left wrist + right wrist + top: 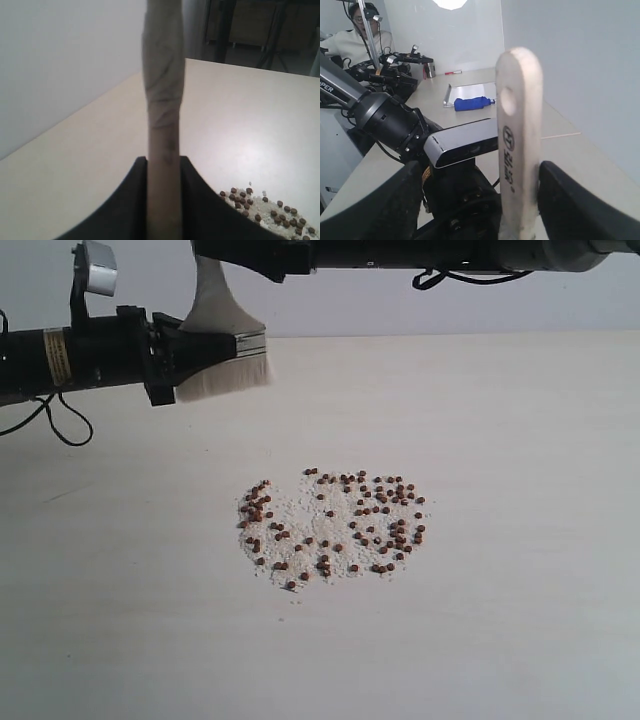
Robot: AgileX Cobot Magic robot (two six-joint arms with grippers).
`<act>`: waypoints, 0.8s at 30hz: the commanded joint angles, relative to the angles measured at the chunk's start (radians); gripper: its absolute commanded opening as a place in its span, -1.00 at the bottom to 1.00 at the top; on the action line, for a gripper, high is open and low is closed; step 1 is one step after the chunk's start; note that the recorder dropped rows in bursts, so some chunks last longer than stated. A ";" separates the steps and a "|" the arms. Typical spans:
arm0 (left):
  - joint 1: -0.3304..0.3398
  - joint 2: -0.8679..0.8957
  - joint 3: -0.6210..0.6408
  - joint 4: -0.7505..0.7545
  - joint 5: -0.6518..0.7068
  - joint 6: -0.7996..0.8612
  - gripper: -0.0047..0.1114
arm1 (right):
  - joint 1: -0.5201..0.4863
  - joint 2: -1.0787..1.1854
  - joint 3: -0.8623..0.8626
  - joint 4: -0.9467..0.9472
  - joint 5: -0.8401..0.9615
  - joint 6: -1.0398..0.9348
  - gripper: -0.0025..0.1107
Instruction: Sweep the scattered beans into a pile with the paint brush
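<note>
**Brush held aloft at upper left, beans spread below centre**

Nearest, just below the middle of the exterior frame, the beans [335,525] lie loose on the table [520,440] over a patch of whitish crumbs [300,515]. They are spread out and not yet gathered, and no container holds them or stands by them. They look light and round, so they will likely roll ahead of a stroke. Farther back, at upper left, the paint brush [228,340] hangs bristles-down, well apart from the beans. The left gripper [163,165] is clenched on its metal ferrule, just above the bristles. That is a stiff, light place to hold, while the soft bristles should splay under pressure. Behind that, the right gripper [480,166] stands released, its jaws wide on either side of the handle's holed end.
</note>
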 commanded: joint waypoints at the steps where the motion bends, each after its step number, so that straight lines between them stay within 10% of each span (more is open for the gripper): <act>1: -0.009 -0.001 -0.010 -0.013 -0.016 -0.024 -0.92 | 0.002 0.015 -0.004 -0.016 0.012 -0.031 0.13; 24: -0.061 -0.009 -0.010 -0.017 -0.016 -0.018 -0.92 | 0.002 0.023 -0.004 -0.039 0.012 -0.052 -0.02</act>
